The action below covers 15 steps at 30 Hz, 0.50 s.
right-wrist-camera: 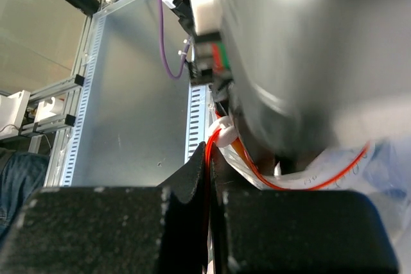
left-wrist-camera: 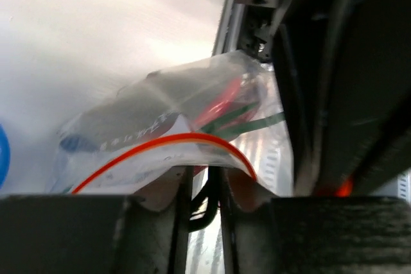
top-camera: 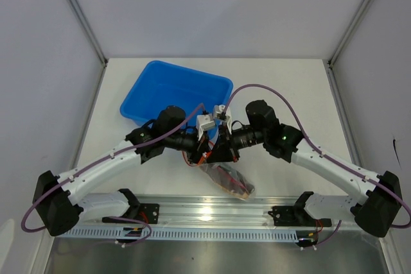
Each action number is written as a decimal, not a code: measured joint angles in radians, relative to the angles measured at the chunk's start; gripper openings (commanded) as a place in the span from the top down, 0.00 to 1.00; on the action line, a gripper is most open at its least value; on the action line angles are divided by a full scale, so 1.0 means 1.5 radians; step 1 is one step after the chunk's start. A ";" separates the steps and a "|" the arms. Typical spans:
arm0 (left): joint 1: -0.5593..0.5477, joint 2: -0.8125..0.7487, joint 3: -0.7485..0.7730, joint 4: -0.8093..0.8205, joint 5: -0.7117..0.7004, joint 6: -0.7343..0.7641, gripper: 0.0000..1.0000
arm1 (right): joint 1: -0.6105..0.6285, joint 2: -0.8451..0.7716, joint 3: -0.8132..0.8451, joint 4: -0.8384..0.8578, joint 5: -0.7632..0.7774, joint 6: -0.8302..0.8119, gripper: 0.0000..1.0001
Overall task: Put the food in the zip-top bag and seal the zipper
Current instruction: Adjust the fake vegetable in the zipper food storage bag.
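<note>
The zip-top bag (top-camera: 229,182) hangs crinkled between both grippers near the table's front, with the food inside. In the left wrist view the bag (left-wrist-camera: 128,117) shows a red chili (left-wrist-camera: 225,102) and green pods (left-wrist-camera: 257,120) through the film. Its zipper (left-wrist-camera: 160,140) arcs over my left gripper's fingertips. My left gripper (left-wrist-camera: 205,179) (top-camera: 200,152) is nearly closed on the bag's lip. My right gripper (right-wrist-camera: 210,158) (top-camera: 216,148) is shut on the zipper (right-wrist-camera: 292,186) just below its white tip (right-wrist-camera: 225,134). The two grippers almost touch.
The blue plastic tray (top-camera: 138,99) stands behind the grippers at the back left. A metal rail (top-camera: 205,213) runs along the near edge just below the bag. The left arm's body fills the upper right of the right wrist view.
</note>
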 measured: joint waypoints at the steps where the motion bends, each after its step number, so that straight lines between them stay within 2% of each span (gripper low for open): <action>1: -0.003 0.002 0.002 -0.004 -0.009 0.001 0.70 | 0.001 0.000 0.000 0.000 0.000 0.001 1.00; 7: -0.007 -0.024 -0.002 -0.017 -0.092 -0.001 0.52 | 0.003 -0.002 0.000 -0.001 0.002 0.002 1.00; 15: -0.008 -0.150 -0.024 -0.019 -0.195 0.001 0.43 | -0.001 -0.021 0.000 -0.005 0.002 0.001 1.00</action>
